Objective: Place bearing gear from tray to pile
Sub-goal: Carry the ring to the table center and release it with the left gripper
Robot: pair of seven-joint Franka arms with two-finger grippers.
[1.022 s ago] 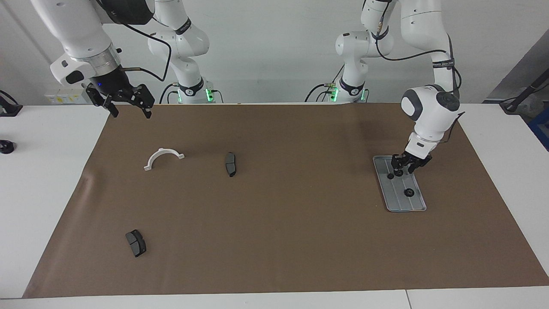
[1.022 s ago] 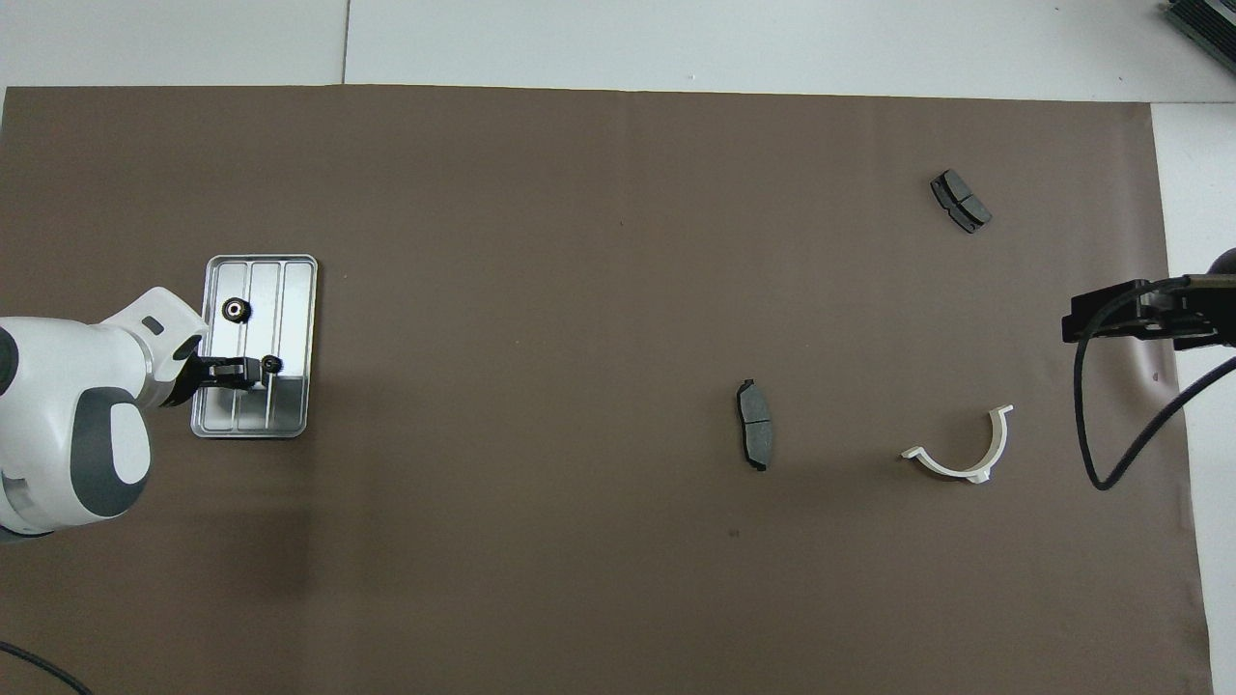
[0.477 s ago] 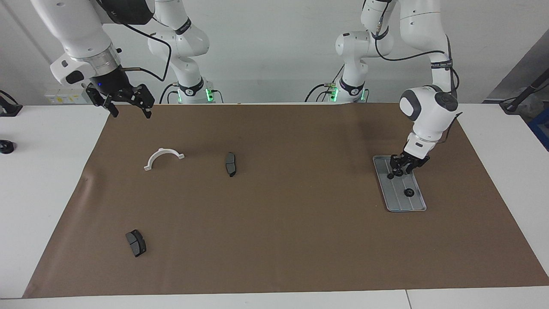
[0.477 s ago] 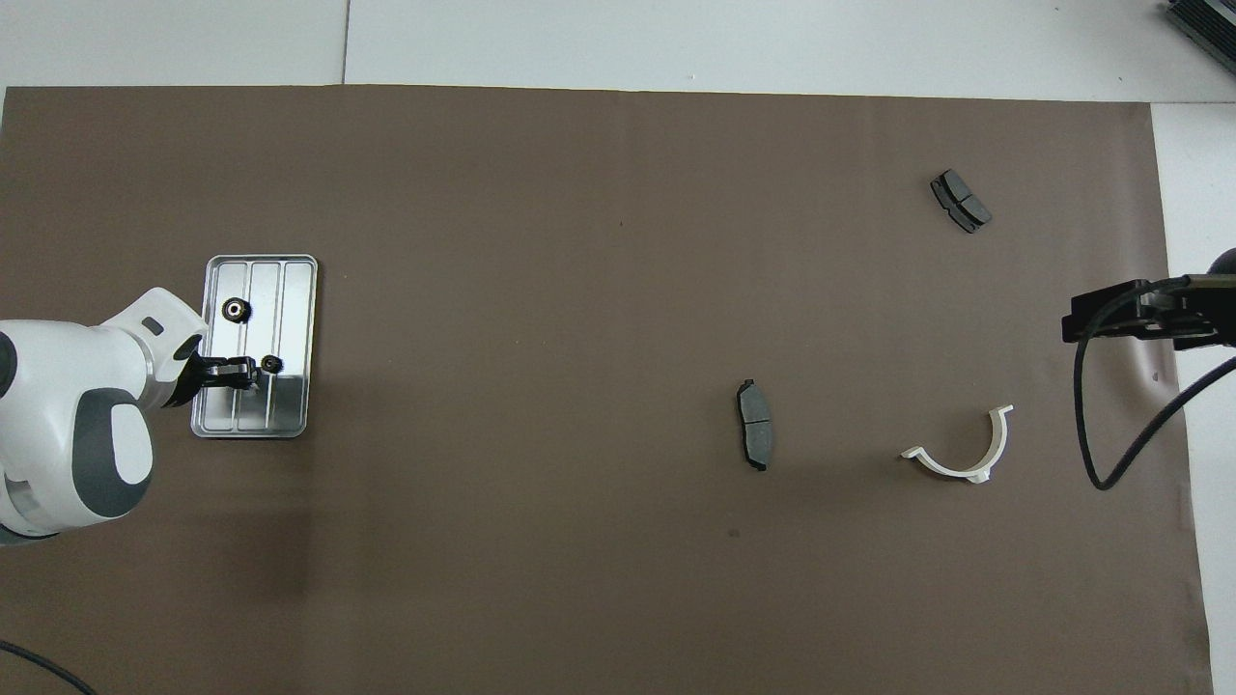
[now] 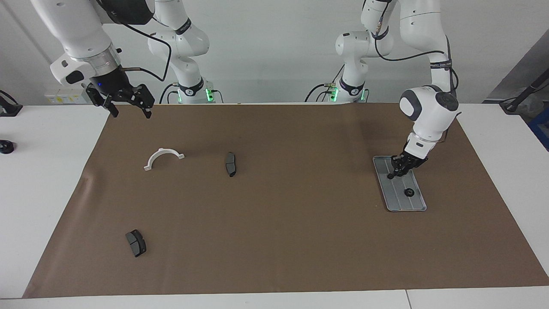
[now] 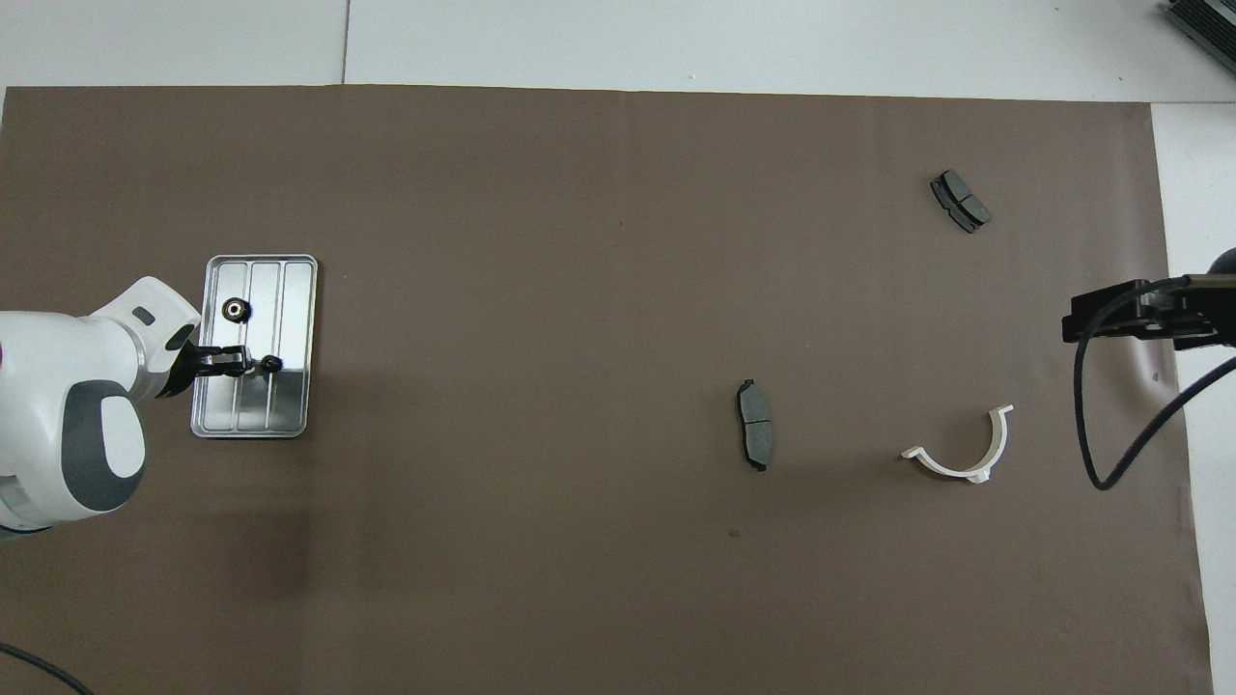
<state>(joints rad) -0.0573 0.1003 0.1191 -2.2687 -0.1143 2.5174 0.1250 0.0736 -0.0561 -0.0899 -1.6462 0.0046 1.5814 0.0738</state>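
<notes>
The silver tray (image 5: 415,205) lies on the brown mat toward the left arm's end, also in the overhead view (image 6: 290,290). Two small black bearing gears lie in it: one (image 5: 390,176) (image 6: 272,364) nearer to the robots, one (image 5: 408,192) (image 6: 235,309) farther. My left gripper (image 5: 399,168) (image 6: 237,361) hangs low over the tray, right beside the nearer gear; I cannot tell whether it touches it. The pile's parts lie toward the right arm's end: a white half-ring bracket (image 5: 163,155) (image 6: 966,463) and two brake pads (image 5: 230,164) (image 5: 136,243). My right gripper (image 5: 131,112) waits open, high over the mat's edge.
The brown mat (image 5: 274,240) covers most of the white table. A small black object (image 5: 6,146) sits on the table off the mat at the right arm's end. The right arm's cable (image 6: 1110,425) hangs near the bracket.
My left gripper has shifted slightly over the tray toward the nearer gear and turned a little. Both gears lie where they were. The right arm has not moved.
</notes>
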